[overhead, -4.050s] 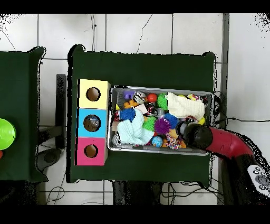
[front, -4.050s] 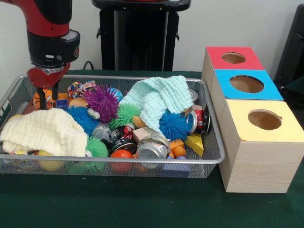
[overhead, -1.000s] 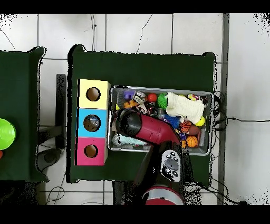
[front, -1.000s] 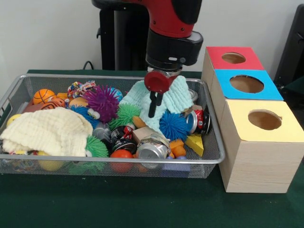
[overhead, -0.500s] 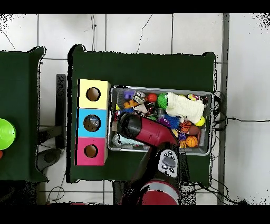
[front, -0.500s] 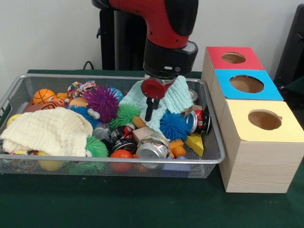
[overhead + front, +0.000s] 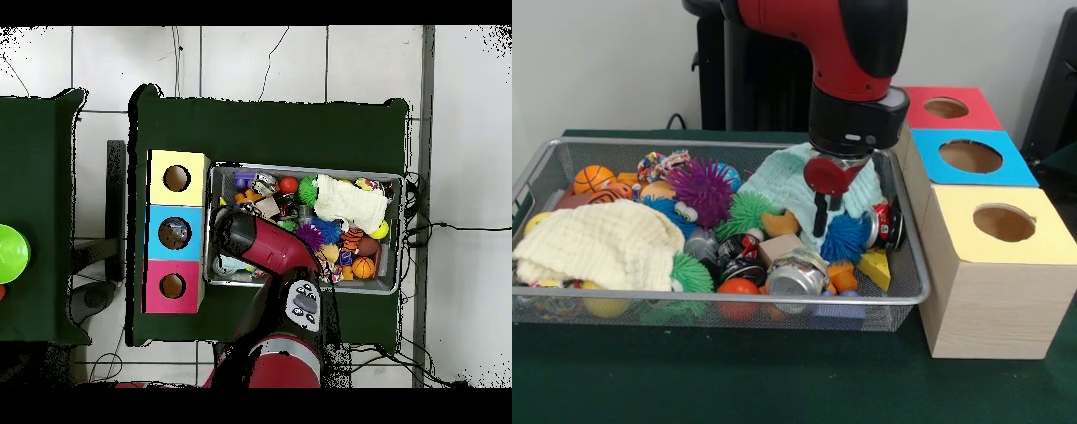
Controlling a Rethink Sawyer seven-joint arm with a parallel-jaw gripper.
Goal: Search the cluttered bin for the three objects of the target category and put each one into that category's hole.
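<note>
Over at three o'clock of the wire bin (image 7: 911,291), the tool (image 7: 821,216) hangs with fingers wide apart, empty, above a mint cloth (image 7: 781,181) and blue spiky ball (image 7: 846,237). Blue-topped hole (image 7: 970,156) sits further at three o'clock; no bottles can be made out.

Front view: camera low and close, across the table from the robot, facing the pedestal (image 7: 768,66) at the far side. Wire basket (image 7: 914,291) fills the left and middle, three wooden boxes (image 7: 993,300) at the right, arm (image 7: 852,62) drops in from the top.

Overhead view: camera high up, looking straight down, much farther off, robot base (image 7: 275,375) at the bottom. Takes in the whole green table (image 7: 270,125), tiled floor (image 7: 460,150), a second table (image 7: 35,140) at left.

Shared: basket (image 7: 395,178), boxes (image 7: 152,235), arm (image 7: 265,250). Views are turned half round, so the boxes sit left of the basket from above.
</note>
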